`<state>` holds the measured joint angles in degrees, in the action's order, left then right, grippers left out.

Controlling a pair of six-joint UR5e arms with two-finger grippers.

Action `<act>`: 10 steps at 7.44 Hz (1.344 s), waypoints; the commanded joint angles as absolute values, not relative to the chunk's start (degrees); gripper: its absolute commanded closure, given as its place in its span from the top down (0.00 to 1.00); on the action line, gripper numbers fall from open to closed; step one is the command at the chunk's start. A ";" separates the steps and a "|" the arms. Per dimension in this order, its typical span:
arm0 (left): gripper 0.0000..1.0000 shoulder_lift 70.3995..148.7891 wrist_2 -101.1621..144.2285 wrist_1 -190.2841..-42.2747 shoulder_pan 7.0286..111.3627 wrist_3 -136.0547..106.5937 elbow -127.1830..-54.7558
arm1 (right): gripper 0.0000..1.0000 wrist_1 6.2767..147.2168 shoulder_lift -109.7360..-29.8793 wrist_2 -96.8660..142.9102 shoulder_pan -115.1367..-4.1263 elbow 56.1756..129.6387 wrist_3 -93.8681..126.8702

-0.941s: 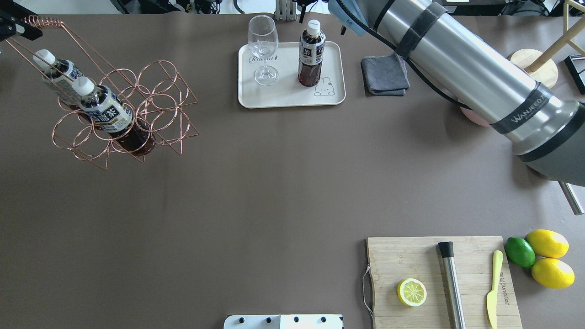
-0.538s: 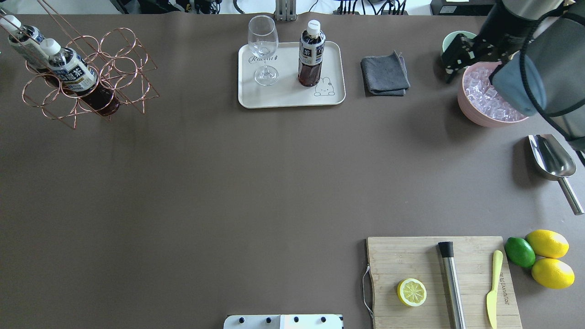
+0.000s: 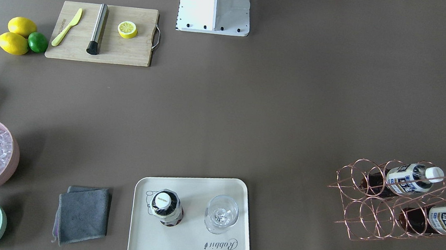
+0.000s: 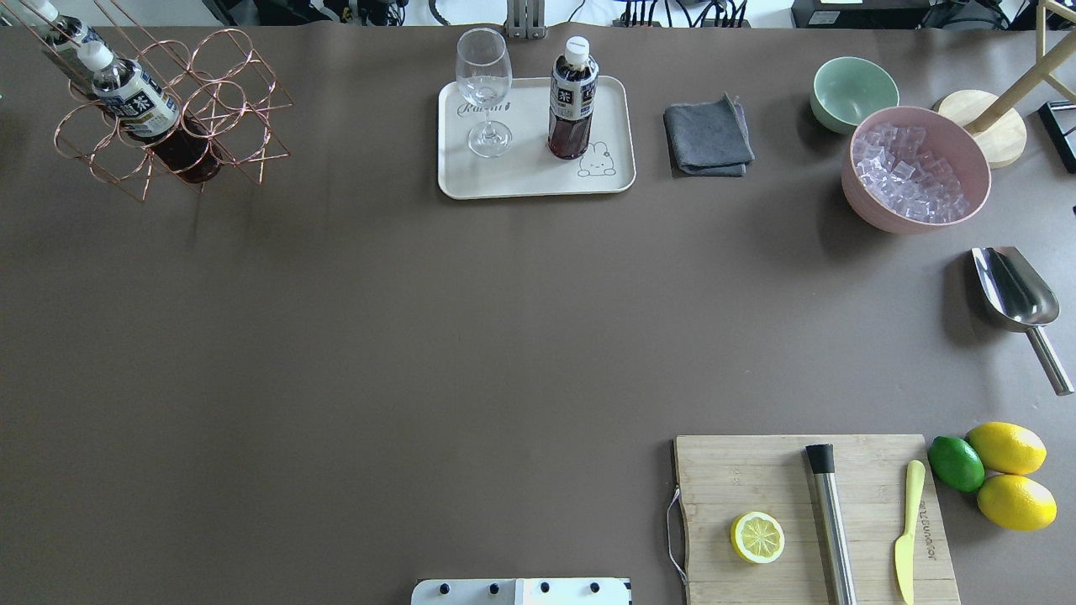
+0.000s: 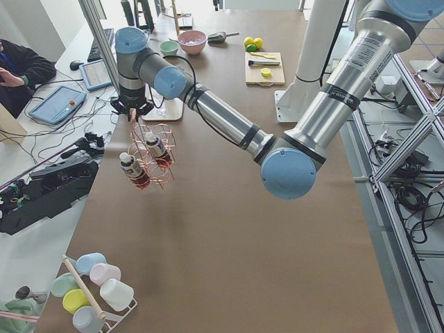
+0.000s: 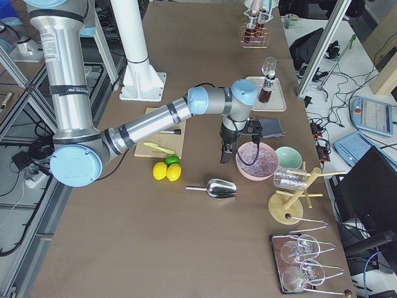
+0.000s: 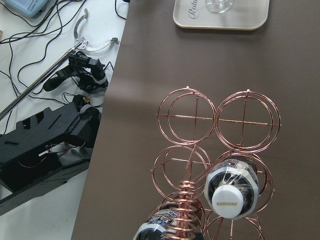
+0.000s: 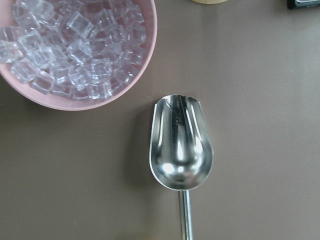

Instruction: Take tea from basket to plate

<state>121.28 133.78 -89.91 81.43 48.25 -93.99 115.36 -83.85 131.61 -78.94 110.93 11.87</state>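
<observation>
One tea bottle (image 4: 573, 101) stands upright on the cream tray (image 4: 538, 183), also in the front view (image 3: 165, 208). The copper wire basket (image 4: 227, 92) hangs tilted at the far left corner with two more tea bottles (image 4: 134, 105) in its rings. In the exterior left view my left gripper (image 5: 132, 107) is at the basket's coiled handle; I cannot tell its grip. The left wrist view looks down that handle onto the basket (image 7: 195, 120). My right gripper (image 6: 224, 152) hangs beside the pink bowl; I cannot tell whether it is open or shut.
A wine glass (image 4: 484, 92) shares the tray. A grey cloth (image 4: 708, 139), green bowl (image 4: 853, 92), pink bowl of ice (image 4: 916, 220) and metal scoop (image 4: 1013, 290) lie to the right. A cutting board (image 4: 731, 470) with lemon half, muddler and knife is front right.
The basket with its two bottles has swung further toward the far left corner. The right arm has drawn out of the overhead view, uncovering the bowls and scoop.
</observation>
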 commanded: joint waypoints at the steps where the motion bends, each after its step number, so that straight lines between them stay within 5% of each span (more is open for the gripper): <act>1: 0.00 124.36 133.86 -96.40 82.26 50.71 -84.05 | 0.99 115.31 -88.41 130.18 -88.48 107.14 -2.45; 10: 0.00 125.77 133.86 -102.39 81.65 50.98 -76.99 | 1.00 100.81 -94.92 129.46 -89.91 101.17 -7.29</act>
